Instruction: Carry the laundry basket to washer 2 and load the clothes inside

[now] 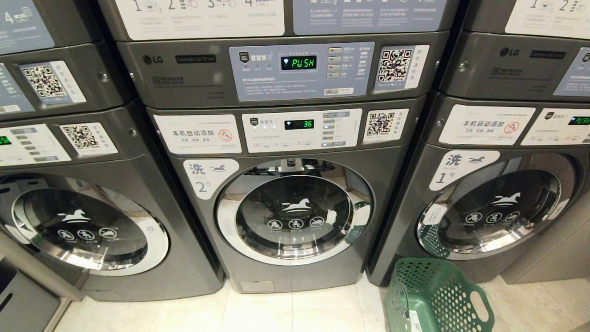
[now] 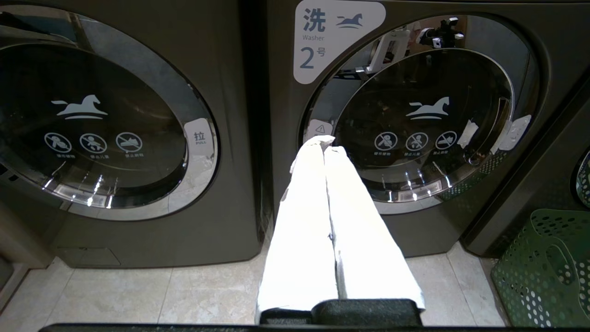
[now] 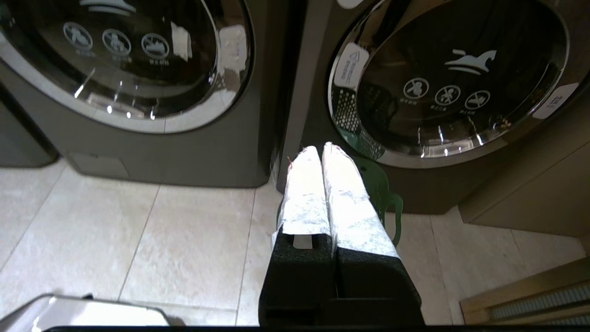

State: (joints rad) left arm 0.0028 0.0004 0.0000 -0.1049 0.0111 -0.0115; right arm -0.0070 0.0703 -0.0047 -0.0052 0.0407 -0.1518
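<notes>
Dark grey washer 2 [image 1: 295, 207] stands straight ahead with its chrome-ringed glass door shut, and the green perforated laundry basket [image 1: 435, 297] sits on the pale tiled floor [image 1: 276, 313] just to its right, in front of the neighbouring washer labelled "1" [image 1: 498, 207]. No clothes show in the visible part of the basket. Both arms hang low before the machines: the left gripper [image 2: 322, 140] and the right gripper [image 3: 320, 150] each have their white-wrapped fingers pressed together, holding nothing.
</notes>
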